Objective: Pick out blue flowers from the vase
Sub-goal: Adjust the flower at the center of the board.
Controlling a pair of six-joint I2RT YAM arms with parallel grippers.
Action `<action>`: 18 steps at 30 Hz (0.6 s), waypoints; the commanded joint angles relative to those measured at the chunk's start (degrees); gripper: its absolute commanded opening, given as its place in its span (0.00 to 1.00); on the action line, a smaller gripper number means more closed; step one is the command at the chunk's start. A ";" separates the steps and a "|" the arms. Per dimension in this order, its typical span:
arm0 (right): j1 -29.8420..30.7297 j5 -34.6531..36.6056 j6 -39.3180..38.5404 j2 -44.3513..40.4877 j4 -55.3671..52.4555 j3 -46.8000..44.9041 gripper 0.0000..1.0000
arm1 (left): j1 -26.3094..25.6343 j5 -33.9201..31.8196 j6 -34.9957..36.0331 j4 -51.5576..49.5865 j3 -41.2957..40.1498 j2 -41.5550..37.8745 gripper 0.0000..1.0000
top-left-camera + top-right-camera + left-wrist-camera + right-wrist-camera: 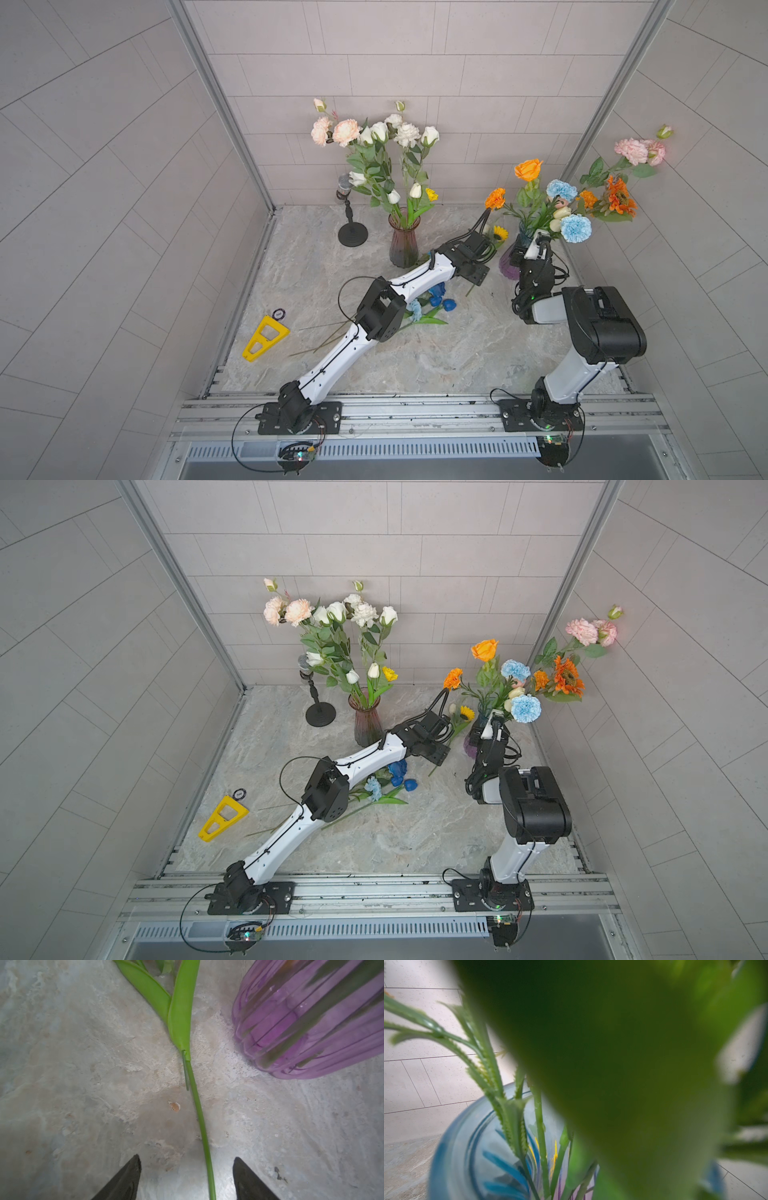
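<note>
Two pale blue carnations stand in the vase, their heads just above and beyond the right gripper, which sits among the stems at the vase's mouth. Other blue flowers (dark blooms and one pale carnation) lie on the table behind the left gripper, partly under its forearm. The left gripper's jaws stand apart over the table and hold nothing. A green stem lies loose between them, nearer one finger, with the vase just beside. Whether the right gripper's jaws are parted or closed on a stem cannot be told.

Handling, as a judgement: each flower is light, with a thin, smooth, springy stem that could twist or slide in the jaws, and a soft frilly head that would crush. The best hold is probably the bare stem a little above the vase's rim, below the leaves, drawn out along its own line — neighbouring stems cross it, and the vase looks apt to tip.

Hidden: a blurred leaf close to the right wrist's lens blocks most of that view, fingers included. Only the vase's rim and a few stems show there. The bloom of the stem between the left jaws lies outside the left wrist view — its colour is unsure.
</note>
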 commanded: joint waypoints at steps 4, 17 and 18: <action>-0.11 -0.41 0.73 -1.63 4.50 -0.05 0.65 | -0.50 -0.97 1.51 0.63 2.05 1.52 0.70; -0.12 -0.22 1.27 -1.67 4.50 0.00 0.65 | -2.91 -1.24 3.38 -6.09 1.30 2.64 0.53; -0.13 -0.14 1.33 -1.73 4.50 -0.04 0.65 | -3.04 -1.42 3.36 -6.29 1.06 2.57 0.50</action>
